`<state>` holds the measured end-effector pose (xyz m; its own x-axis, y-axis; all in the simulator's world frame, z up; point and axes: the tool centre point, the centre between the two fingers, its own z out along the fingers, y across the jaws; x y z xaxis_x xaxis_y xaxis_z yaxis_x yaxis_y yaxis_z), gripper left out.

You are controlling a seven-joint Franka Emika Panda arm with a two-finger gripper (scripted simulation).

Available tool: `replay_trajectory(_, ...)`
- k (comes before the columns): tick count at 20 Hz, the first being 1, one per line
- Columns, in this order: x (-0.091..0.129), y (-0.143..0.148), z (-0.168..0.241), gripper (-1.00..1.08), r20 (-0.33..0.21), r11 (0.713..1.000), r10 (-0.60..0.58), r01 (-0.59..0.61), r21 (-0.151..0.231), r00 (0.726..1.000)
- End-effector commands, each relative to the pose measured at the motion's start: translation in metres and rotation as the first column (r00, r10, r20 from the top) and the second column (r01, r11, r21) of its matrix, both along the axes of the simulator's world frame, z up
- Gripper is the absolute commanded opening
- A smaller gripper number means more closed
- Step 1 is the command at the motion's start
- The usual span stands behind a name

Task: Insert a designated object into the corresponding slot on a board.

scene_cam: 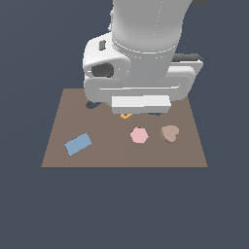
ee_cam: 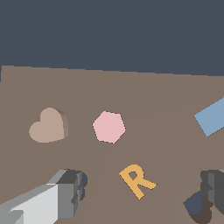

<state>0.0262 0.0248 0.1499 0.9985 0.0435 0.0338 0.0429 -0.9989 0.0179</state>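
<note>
The tan heart piece (scene_cam: 169, 133) lies flat on the brown board (scene_cam: 58, 155), next to the pink hexagon (scene_cam: 139, 135); in the wrist view the heart (ee_cam: 48, 127) lies beyond one finger. My gripper (scene_cam: 140, 110) hangs over the board's back middle, open and empty (ee_cam: 140, 188), with its fingers (ee_cam: 65, 192) straddling the orange R (ee_cam: 137, 180). A dark rounded cut-out (ee_cam: 194, 205) shows beside the other finger, and a second dark hole (ee_cam: 83, 179) shows behind this one. Both are mostly hidden, so I cannot tell which is the heart slot.
A blue rectangular piece (scene_cam: 78, 144) lies on the board towards the exterior view's left; it also shows in the wrist view (ee_cam: 212, 117). The arm's body hides the back of the board. Dark floor surrounds the board.
</note>
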Motion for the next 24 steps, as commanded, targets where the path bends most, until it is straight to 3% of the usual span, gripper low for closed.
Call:
replay_trajectory(1, 0.004, 0.019, -0.016, 1.0, -0.006, 1.0, 0.017, -0.017, 0.003, 1.0)
replay_trajectory(12, 0.02, 0.103, -0.085, 1.0, -0.029, 0.996, 0.091, -0.091, 0.014, 0.995)
replay_trajectory(24, 0.023, 0.123, -0.101, 1.0, -0.036, 0.994, 0.11, -0.11, 0.017, 0.993)
